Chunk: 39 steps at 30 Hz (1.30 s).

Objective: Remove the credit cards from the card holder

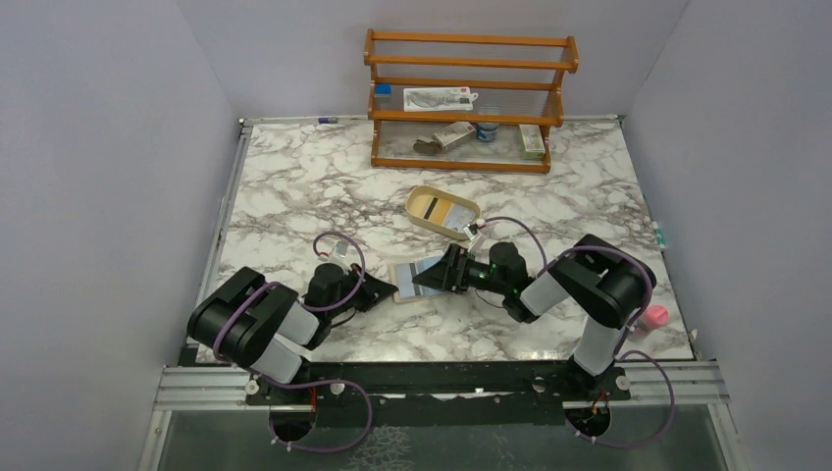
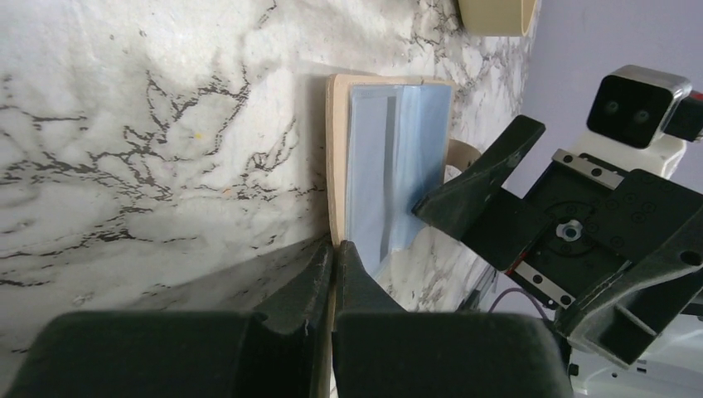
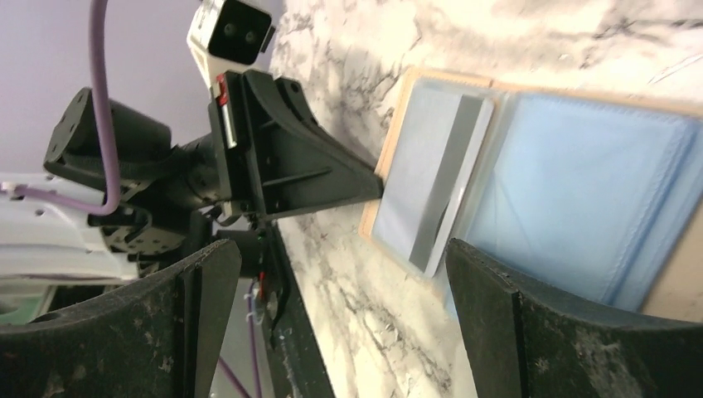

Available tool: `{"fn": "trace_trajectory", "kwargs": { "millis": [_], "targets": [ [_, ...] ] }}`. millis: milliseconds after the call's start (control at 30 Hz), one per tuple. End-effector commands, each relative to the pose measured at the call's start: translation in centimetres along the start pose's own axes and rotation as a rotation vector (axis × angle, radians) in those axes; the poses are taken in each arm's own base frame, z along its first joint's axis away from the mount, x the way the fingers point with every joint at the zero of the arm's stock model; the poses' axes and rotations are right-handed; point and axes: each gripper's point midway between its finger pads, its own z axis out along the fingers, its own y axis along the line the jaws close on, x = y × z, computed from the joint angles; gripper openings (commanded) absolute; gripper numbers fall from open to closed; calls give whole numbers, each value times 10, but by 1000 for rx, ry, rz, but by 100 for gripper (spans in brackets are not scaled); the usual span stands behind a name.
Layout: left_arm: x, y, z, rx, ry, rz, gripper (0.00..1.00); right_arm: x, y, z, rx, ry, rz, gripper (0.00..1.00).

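The card holder (image 1: 410, 280) lies open on the marble between my two arms, tan rim (image 2: 335, 149) outside and light blue panel (image 3: 580, 191) inside. A whitish-grey credit card (image 3: 431, 178) with a dark band sits in the sleeve on its left half. My left gripper (image 1: 381, 291) is shut on the holder's tan left edge, as its own view (image 2: 334, 253) and the right wrist view (image 3: 375, 187) show. My right gripper (image 1: 448, 269) hovers open over the holder's right half, its fingers (image 3: 514, 332) spread wide with nothing between them.
An oval tan tray (image 1: 420, 218) with a flat yellowish piece inside stands just behind the holder. A wooden rack (image 1: 469, 98) with small items is at the back. A pink object (image 1: 654, 315) sits at the table's right edge.
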Motion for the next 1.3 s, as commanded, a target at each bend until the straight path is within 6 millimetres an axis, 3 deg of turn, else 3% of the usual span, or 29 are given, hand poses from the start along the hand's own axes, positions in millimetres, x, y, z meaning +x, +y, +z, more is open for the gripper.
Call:
{"fn": "trace_trajectory", "kwargs": {
  "millis": [0, 533, 833, 1267],
  "targets": [
    [6, 2, 1, 8, 35, 24, 0, 0, -28, 5, 139, 20, -35, 100],
    [28, 31, 14, -84, 132, 52, 0, 11, -57, 13, 251, 96, -17, 100],
    [32, 40, 14, -112, 145, 61, 0, 8, -87, -4, 464, 75, 9, 100],
    [39, 47, 15, -125, 180, 75, 0, 5, -111, -18, 607, 58, -26, 100]
  ]
}}
